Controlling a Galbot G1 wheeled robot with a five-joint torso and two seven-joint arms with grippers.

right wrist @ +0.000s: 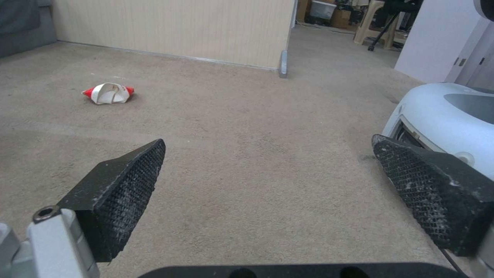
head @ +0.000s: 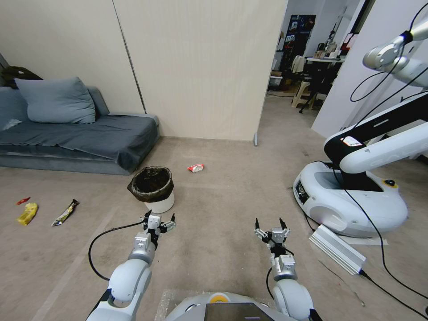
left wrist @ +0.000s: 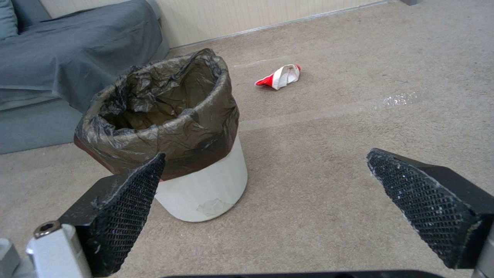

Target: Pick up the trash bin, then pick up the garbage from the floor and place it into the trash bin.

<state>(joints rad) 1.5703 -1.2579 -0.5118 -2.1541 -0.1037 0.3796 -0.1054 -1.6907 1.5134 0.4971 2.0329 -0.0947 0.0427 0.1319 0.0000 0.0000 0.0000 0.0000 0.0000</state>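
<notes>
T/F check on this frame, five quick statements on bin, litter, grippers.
1. The bin stands upright on the floor. True.
2. The left gripper is clamped on the bin's rim. False: it is open, short of the bin, not touching it.
3. A red-and-white wrapper lies inside the bin. False: it lies on the carpet beyond the bin.
4. The right gripper is open and empty. True.
5. The yellow packet lies on the sofa. False: it is on the floor in front of it.
</notes>
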